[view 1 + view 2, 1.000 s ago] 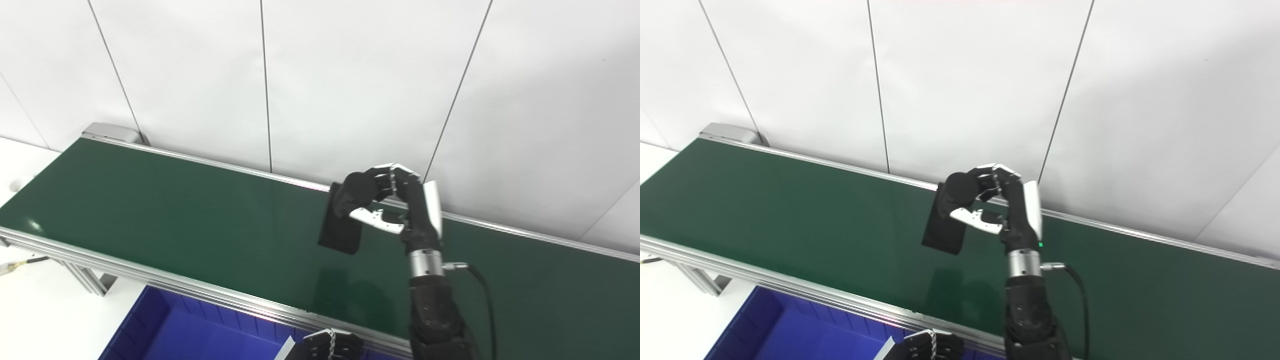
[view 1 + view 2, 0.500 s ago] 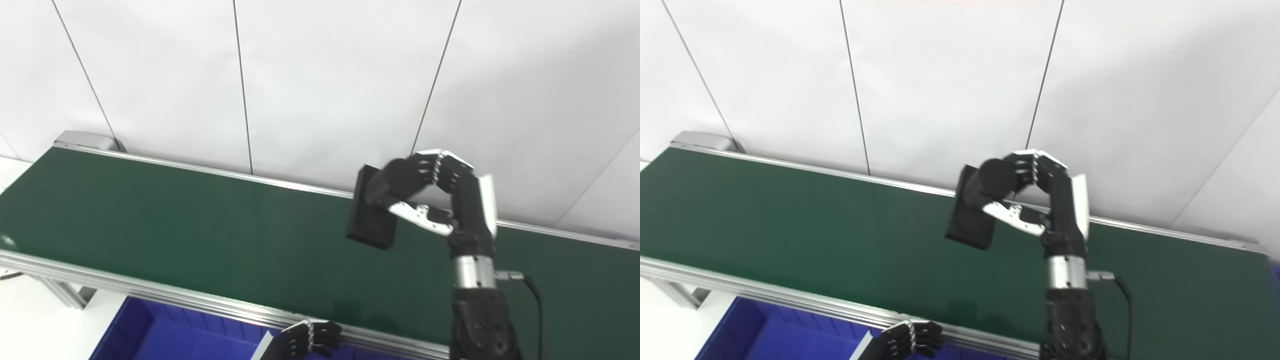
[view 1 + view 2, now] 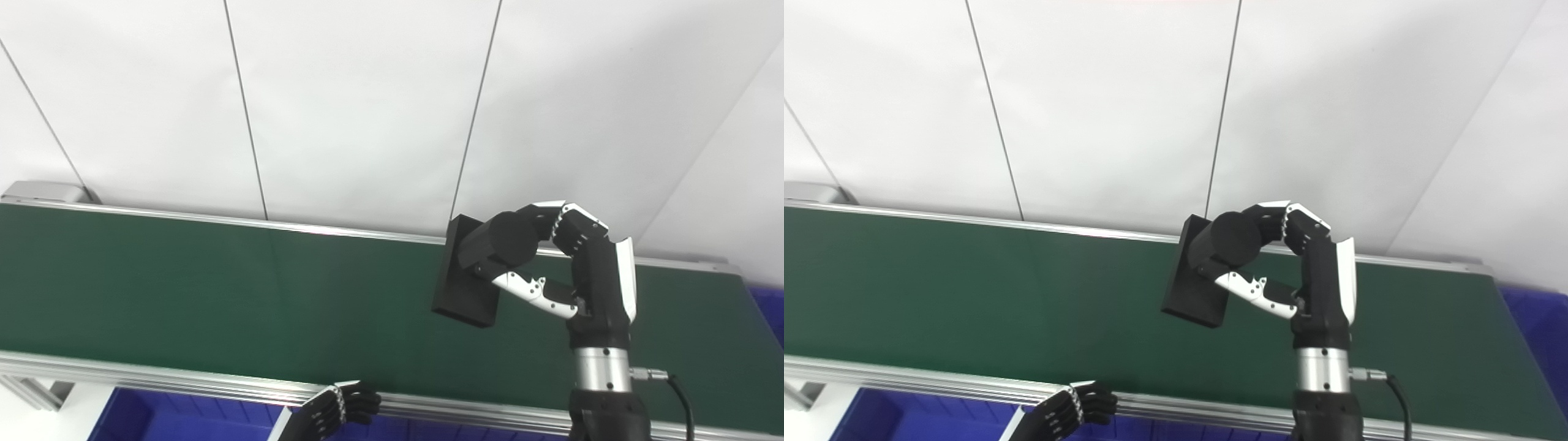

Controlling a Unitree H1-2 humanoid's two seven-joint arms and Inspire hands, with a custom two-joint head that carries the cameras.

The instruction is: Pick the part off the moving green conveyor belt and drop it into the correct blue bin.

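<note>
- Right hand (image 3: 551, 257): raised above the green conveyor belt (image 3: 184, 288), fingers and thumb clamped on the black part (image 3: 462, 285).
- Black part: flat rectangular block with a cylindrical boss, held clear of the belt surface.
- Left hand (image 3: 334, 410): low at the belt's near rail, fingers curled, holding nothing.
- Blue bin (image 3: 122, 419): below the near rail.

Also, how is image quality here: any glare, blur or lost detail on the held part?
Left eye view: sharp, even lighting, only a soft sheen on the belt; the black part in the right hand is so dark its surface detail is lost. Right eye view: same, with a faint pink strip along the top edge; the left hand is cut off by the bottom edge.
</note>
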